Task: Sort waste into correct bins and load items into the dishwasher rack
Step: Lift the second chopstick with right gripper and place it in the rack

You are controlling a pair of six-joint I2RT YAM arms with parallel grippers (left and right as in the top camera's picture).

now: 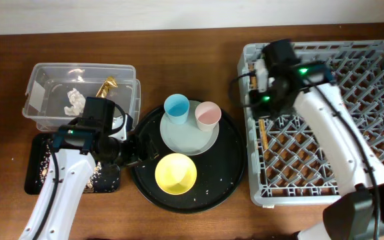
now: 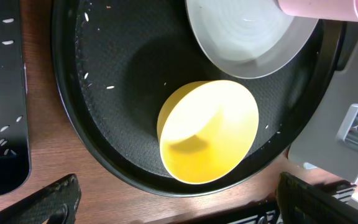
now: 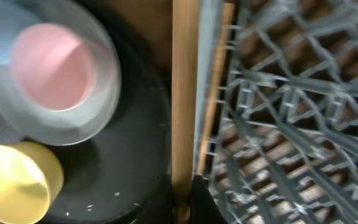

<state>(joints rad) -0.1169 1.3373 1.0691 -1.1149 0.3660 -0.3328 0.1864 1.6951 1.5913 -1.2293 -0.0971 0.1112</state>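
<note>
My right gripper (image 1: pixel 261 105) (image 3: pixel 185 208) is shut on one wooden chopstick (image 3: pixel 184 93), held over the left edge of the grey dishwasher rack (image 1: pixel 352 100). A second chopstick (image 3: pixel 213 99) lies inside the rack. My left gripper (image 1: pixel 131 152) (image 2: pixel 179 208) is open and empty at the round tray's left rim, facing the yellow bowl (image 1: pixel 175 173) (image 2: pixel 207 130). The blue cup (image 1: pixel 177 109) and pink cup (image 1: pixel 208 115) stand on the grey-green plate (image 1: pixel 189 139). The tissue (image 1: pixel 75 100) and foil wrapper (image 1: pixel 107 85) lie in the clear tub (image 1: pixel 45 73). Rice grains lie in the shallow black tray (image 1: pixel 35 170).
The large round black tray (image 1: pixel 232 167) holds the plate, cups and bowl, with a few rice grains on it. It sits close to the rack's left wall. Bare wooden table shows along the front edge and behind the tray.
</note>
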